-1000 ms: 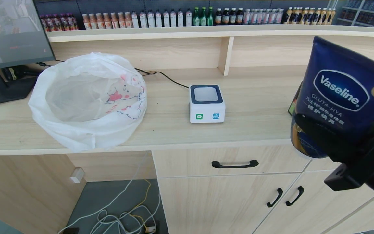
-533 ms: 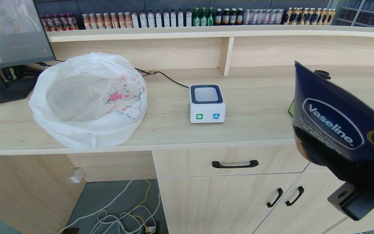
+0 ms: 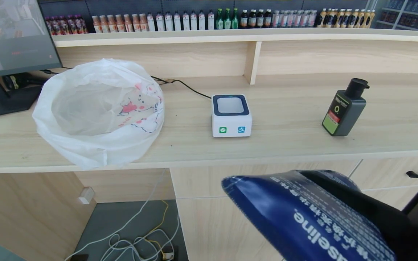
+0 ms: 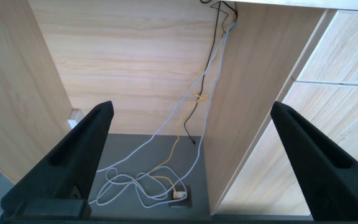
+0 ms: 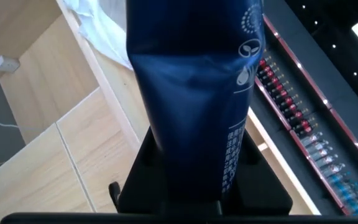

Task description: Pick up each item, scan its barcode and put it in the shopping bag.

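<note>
My right gripper [image 3: 361, 210] is shut on a dark blue lotion tube [image 3: 303, 214], low in front of the counter edge at the lower right. The tube lies nearly flat, its crimped end toward the left. In the right wrist view the tube [image 5: 197, 93] runs out from between the jaws of the right gripper [image 5: 194, 177]. A white barcode scanner [image 3: 230, 116] sits mid-counter. The white shopping bag [image 3: 98, 112] stands open at the left. A dark grey pump bottle [image 3: 343, 108] stands upright at the right. My left gripper [image 4: 191, 118] is open below the counter, holding nothing.
A monitor [image 3: 11, 36] stands at the far left behind the bag. The scanner's black cable [image 3: 187, 87] runs along the counter's back. Drawers and cupboard doors [image 3: 201, 214] lie under the counter, and loose cables [image 3: 132, 243] lie on the floor [image 4: 142, 180].
My right gripper has moved and tipped the tube from upright at the right to nearly flat, in front of the counter. The pump bottle behind it now shows in full.
</note>
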